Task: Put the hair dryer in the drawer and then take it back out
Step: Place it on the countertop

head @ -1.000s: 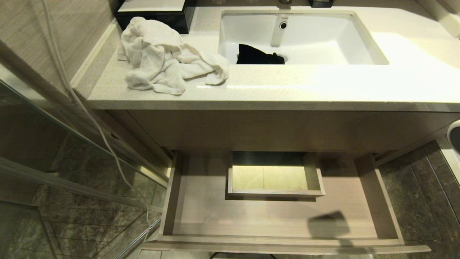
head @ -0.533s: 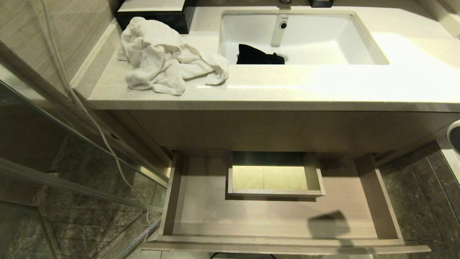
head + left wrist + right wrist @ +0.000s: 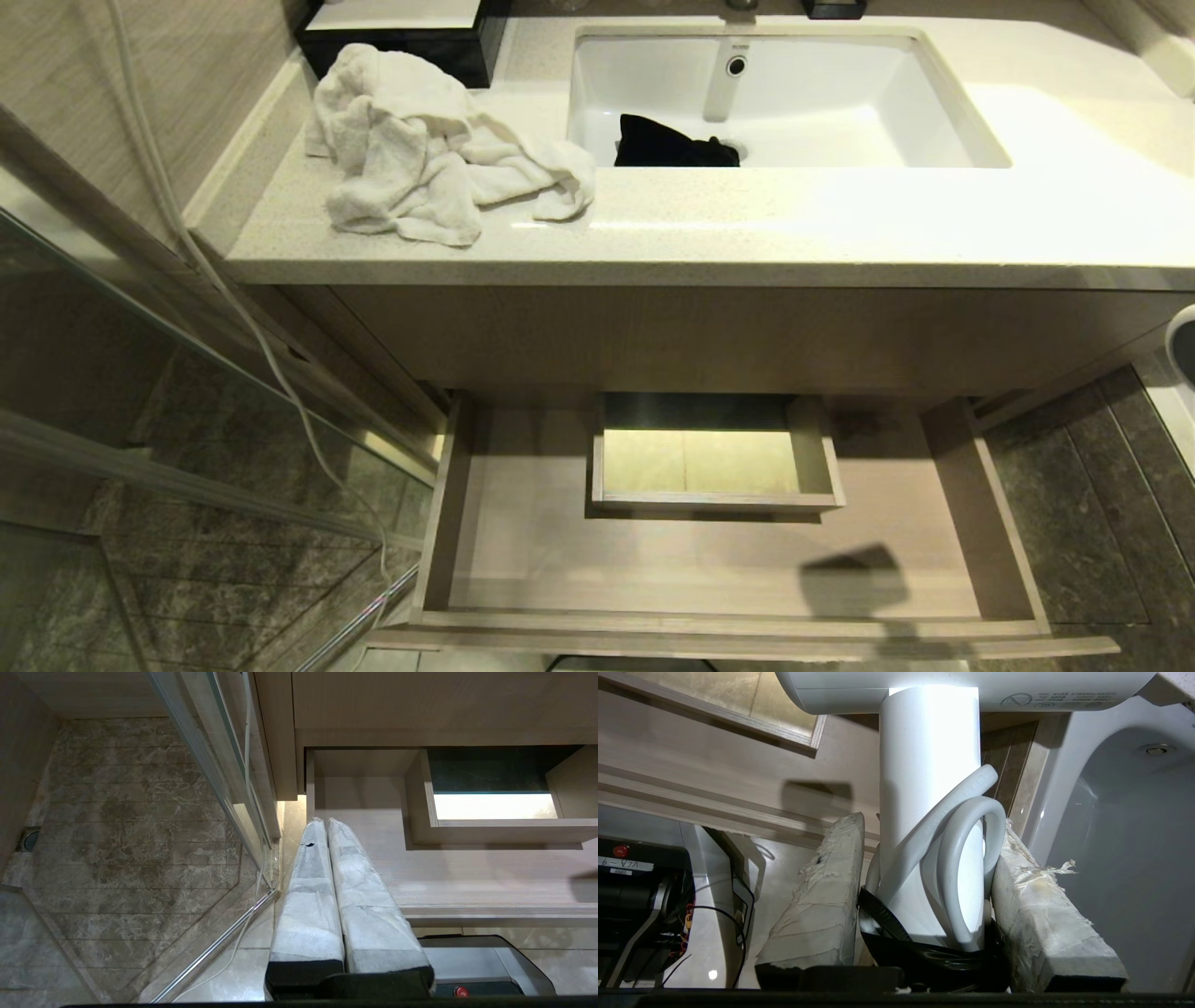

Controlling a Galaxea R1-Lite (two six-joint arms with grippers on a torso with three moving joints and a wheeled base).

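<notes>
Left pincer [image 3: 322, 823] closed, empty, above open drawer [image 3: 467, 877] near its left wall; glass panel [image 3: 205, 765] beside.

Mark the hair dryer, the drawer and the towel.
hair dryer [image 3: 924, 788]: right wrist view, white handle.
drawer [image 3: 728, 623]: head view, front wall.
towel [image 3: 411, 149]: head view, middle of the crumpled heap.

Pale stone counter [image 3: 747, 233], white sink [image 3: 943, 112], dark marble floor [image 3: 215, 579], glass partition [image 3: 93, 308]

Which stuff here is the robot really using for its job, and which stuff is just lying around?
For the job:
- hair dryer, held in the right gripper
- drawer, pulled open

Just lying around:
- white towel on the counter
- black pouch in the sink
- left gripper, idle, fingers together
</notes>
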